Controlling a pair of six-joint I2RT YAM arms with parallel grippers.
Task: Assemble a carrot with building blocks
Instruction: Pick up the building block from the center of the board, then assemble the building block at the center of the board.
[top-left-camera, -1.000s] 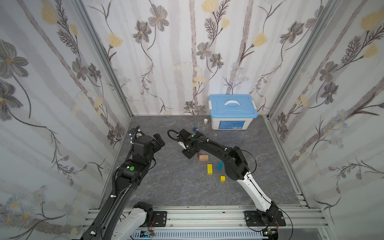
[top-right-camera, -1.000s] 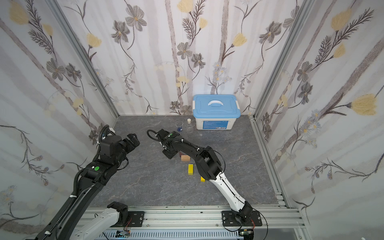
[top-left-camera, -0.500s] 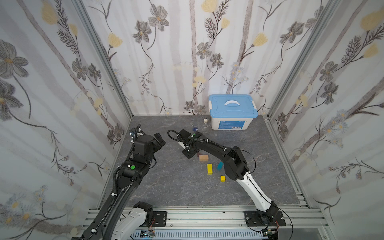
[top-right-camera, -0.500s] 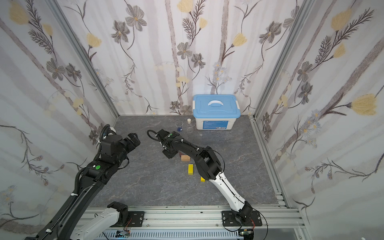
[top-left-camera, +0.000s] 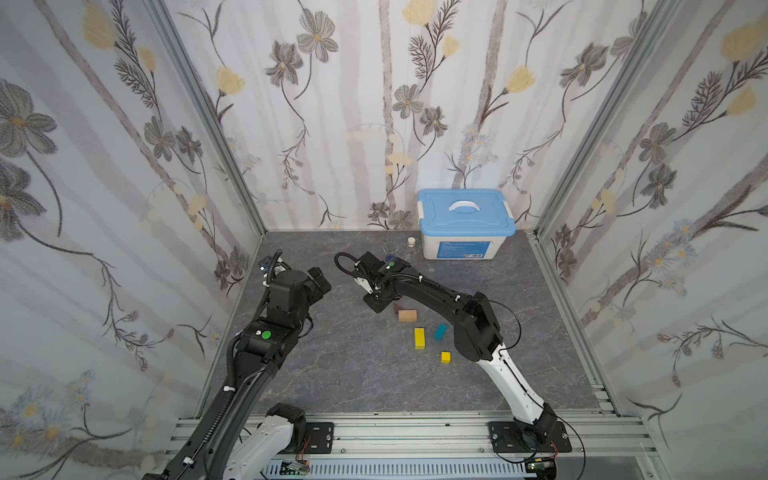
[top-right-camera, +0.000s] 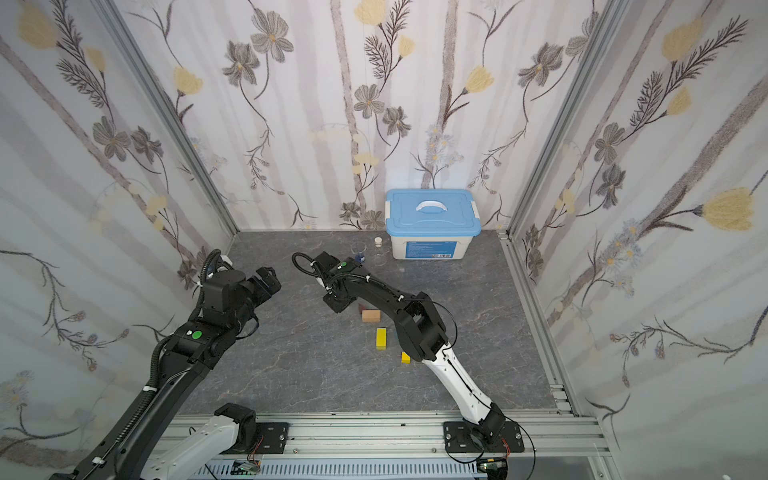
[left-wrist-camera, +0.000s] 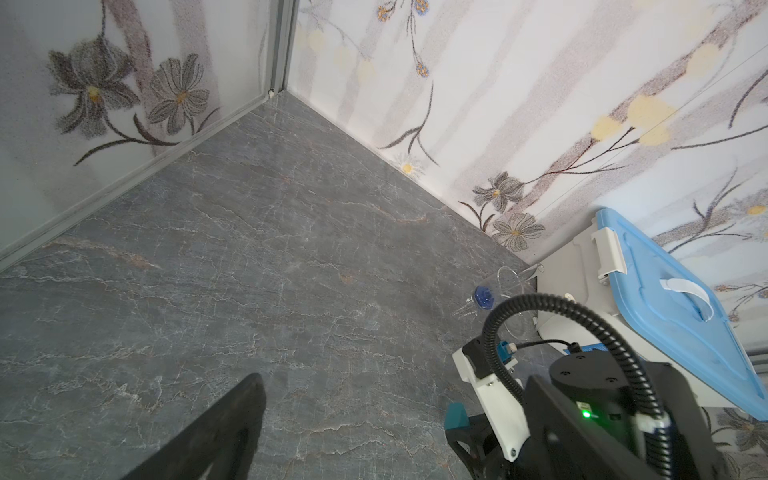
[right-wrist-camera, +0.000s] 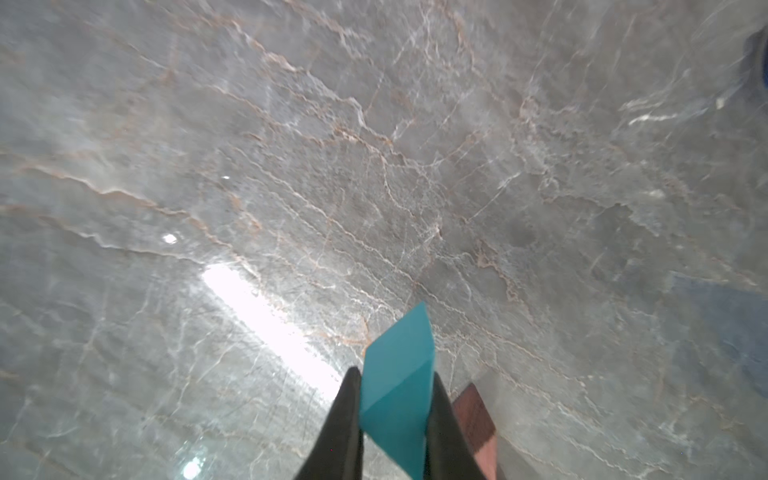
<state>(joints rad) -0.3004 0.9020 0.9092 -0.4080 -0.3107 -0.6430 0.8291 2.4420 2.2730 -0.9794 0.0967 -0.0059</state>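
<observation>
My right gripper (right-wrist-camera: 394, 399) is shut on the teal triangle (right-wrist-camera: 399, 374), low over the table; its tip also shows in the left wrist view (left-wrist-camera: 456, 417). The maroon triangle (right-wrist-camera: 473, 415) lies right beside it, partly hidden under the arm in a top view (top-left-camera: 397, 308). In both top views a tan bar (top-left-camera: 407, 315), a yellow bar (top-left-camera: 419, 338) and a yellow cube (top-left-camera: 445, 357) lie in a loose line toward the front. A teal bar (top-left-camera: 440, 331) lies beside the yellow bar. My left gripper (top-left-camera: 319, 282) hangs open and empty at the left.
A blue-lidded white box (top-left-camera: 465, 224) stands against the back wall. A glass beaker (top-left-camera: 390, 249) and a small corked bottle (top-left-camera: 411, 243) stand just left of it, close behind my right wrist. Patterned walls close in the left, back and right sides.
My right gripper's jaws have closed onto the teal triangle. Both arms have stayed almost where they were.
</observation>
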